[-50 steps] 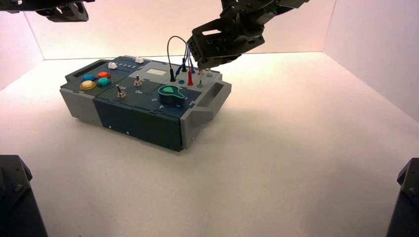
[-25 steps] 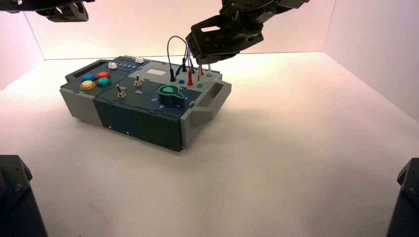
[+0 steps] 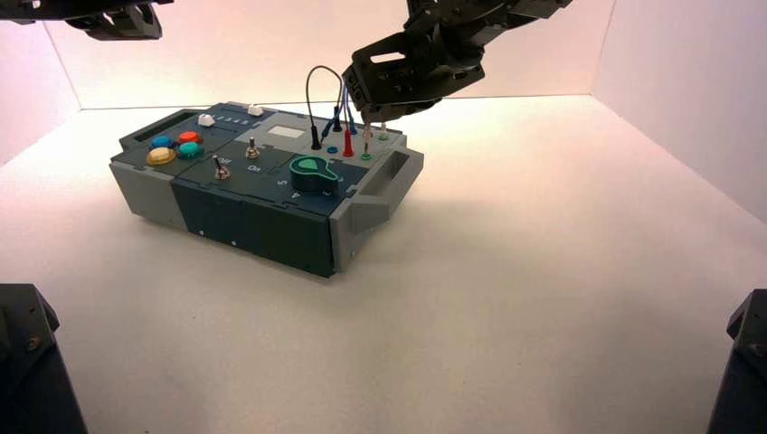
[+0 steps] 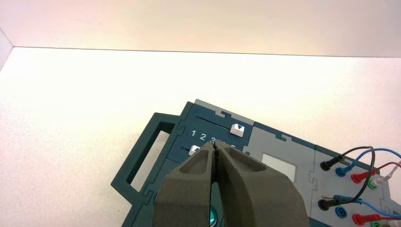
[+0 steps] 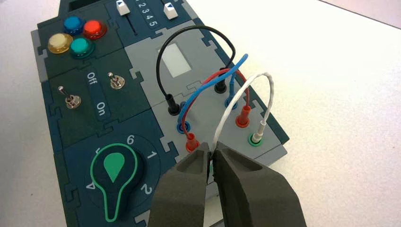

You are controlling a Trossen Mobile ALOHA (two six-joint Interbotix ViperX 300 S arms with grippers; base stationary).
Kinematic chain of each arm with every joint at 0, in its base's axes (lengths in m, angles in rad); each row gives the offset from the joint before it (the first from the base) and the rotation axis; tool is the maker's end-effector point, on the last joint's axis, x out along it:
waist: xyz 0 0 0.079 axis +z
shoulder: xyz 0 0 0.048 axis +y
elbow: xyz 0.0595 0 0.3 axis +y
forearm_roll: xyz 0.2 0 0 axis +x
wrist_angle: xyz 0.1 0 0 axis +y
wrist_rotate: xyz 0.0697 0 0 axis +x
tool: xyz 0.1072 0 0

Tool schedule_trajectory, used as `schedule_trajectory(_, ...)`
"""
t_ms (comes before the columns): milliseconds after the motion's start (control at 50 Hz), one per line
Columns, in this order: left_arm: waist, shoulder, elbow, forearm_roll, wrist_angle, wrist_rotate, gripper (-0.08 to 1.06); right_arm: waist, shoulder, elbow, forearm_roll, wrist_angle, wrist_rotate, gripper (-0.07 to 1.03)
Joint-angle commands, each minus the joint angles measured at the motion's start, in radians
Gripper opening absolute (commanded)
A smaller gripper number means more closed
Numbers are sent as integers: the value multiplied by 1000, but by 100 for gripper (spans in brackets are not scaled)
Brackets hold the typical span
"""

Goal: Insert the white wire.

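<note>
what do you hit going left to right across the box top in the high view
yellow button → toggle switch → green knob → red plug → right gripper shut on the white wire

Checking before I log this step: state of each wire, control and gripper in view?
white wire: one plug seated in green socket, other end pinched by the right gripper
right gripper: shut on the wire, over the socket panel
left gripper: shut, empty, above the sliders
black wire: both ends plugged
red wire: both ends plugged
blue wire: one end plugged, other end loose
green knob: pointer between 2 and 4
</note>
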Motion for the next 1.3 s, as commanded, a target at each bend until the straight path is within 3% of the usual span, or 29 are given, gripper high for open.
schedule_trajectory(20,8,-6,-14,3,-11,2,-3,3,-25,-12,3,2,0,-2)
schedule_trajectory(480,8,-6,-14,2,-11,2,-3,3,37,-81,-2,92,-3,-2)
schedule_trajectory(1300,8,-5,-14,3,-9,2,-3,3,-2,-44,0,37,-2,-2)
